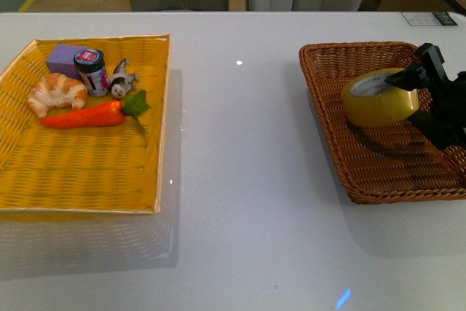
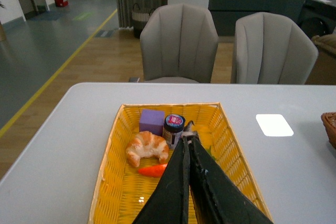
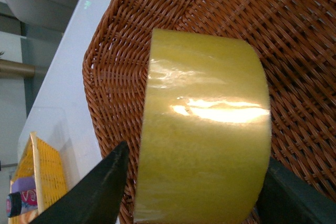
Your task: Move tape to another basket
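The tape is a wide yellowish roll with a white core, held on its side just above the floor of the dark brown wicker basket at the table's right. My right gripper is shut on it from the right. In the right wrist view the tape fills the space between the black fingers, with the brown basket behind it. My left gripper is shut and empty, and hangs back on the near side, short of the yellow basket. It is out of the front view.
The flat yellow basket at the left holds a croissant, a carrot, a purple block, a small jar and a small figurine. White tabletop lies between the baskets. Two chairs stand beyond the far edge.
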Controlling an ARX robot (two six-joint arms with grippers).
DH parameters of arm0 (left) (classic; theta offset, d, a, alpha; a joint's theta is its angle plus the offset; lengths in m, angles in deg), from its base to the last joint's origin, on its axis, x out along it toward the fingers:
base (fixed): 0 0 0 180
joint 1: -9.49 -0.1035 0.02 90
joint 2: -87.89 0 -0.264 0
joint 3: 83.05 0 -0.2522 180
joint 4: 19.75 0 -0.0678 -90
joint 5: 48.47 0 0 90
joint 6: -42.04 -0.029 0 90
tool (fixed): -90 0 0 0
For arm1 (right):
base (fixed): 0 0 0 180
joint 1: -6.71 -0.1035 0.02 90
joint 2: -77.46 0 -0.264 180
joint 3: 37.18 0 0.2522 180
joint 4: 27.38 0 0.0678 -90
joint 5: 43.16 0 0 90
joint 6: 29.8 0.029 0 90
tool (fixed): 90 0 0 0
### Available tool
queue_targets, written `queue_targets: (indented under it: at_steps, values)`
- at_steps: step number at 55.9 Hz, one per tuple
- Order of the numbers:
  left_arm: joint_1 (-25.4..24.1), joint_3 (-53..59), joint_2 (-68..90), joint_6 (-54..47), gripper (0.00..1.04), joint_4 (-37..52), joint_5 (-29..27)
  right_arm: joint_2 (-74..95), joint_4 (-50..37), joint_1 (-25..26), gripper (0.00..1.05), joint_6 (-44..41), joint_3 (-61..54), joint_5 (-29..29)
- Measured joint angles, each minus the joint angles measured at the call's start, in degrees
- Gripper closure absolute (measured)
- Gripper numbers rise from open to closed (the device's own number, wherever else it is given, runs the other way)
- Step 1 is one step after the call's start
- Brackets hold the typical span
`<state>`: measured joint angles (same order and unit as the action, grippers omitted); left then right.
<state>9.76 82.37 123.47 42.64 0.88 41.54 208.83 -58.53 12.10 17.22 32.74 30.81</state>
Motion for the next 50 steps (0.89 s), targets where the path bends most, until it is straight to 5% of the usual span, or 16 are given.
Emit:
queue_targets:
  at_steps: [9, 27, 40, 50]
  values:
    - [0.0, 0.0, -5.8, 0.0, 1.03, -4.9, 0.0, -4.3, -2.0, 1.4, 0.07, -2.9, -5.9, 0.0]
    - [-0.1, 0.0, -14.6, 0.0, 1.03, -13.5, 0.0, -24.7, -6.3, 2.4, 0.09, -10.1, -24.1, -2.2]
    - [-0.1, 0.0, -19.8, 0.0, 1.03, -18.7, 0.0, -45.8, -1.5, 0.1, 0.09, -15.0, -35.7, -1.7]
    - [-0.1, 0.0, -23.0, 0.0, 1.03, -21.9, 0.0, -43.1, -28.4, -3.6, 0.38, -36.8, -44.2, 15.1]
